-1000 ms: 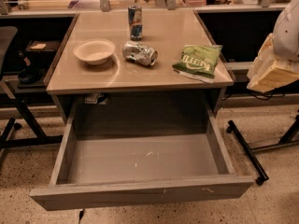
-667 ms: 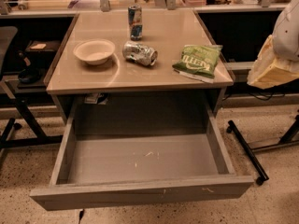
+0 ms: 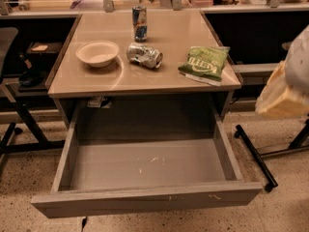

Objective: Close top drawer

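The wide grey handle-less top drawer [image 3: 145, 198] stands fully pulled out beneath the tan worktop [image 3: 169, 79], just as a second ago, so closing has not begun. The pale end effector [image 3: 282, 93] hangs at the right, apart from the drawer; I cannot tell how far open it is or whether it holds anything.

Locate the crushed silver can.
The crushed silver can lies on the beige tabletop between white bowl and green chip bag; the hand hangs at the view's right edge.
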Tool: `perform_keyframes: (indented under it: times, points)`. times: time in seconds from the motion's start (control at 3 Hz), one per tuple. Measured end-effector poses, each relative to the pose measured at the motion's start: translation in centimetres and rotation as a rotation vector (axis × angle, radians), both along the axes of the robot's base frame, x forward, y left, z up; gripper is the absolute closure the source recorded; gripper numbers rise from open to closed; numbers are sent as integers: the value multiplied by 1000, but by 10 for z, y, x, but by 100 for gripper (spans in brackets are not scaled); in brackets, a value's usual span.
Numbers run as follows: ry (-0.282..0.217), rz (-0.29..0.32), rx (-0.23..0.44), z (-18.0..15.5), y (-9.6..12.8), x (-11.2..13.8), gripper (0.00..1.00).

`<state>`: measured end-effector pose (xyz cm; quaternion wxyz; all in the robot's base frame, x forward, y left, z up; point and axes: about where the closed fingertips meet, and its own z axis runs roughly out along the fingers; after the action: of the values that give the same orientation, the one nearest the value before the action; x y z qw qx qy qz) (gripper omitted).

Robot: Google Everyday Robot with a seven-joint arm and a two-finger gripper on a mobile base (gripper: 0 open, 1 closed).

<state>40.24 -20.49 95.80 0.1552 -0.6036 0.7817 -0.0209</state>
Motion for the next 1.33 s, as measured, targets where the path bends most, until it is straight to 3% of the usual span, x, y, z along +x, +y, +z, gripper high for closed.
perform_keyframes:
  times: [0.67,1.0,1.33]
  points:
    - [255,5,21,-128,11,-82,100]
    - [314,5,9,-151,8,-99,100]
    - [314,5,9,-151,8,-99,100]
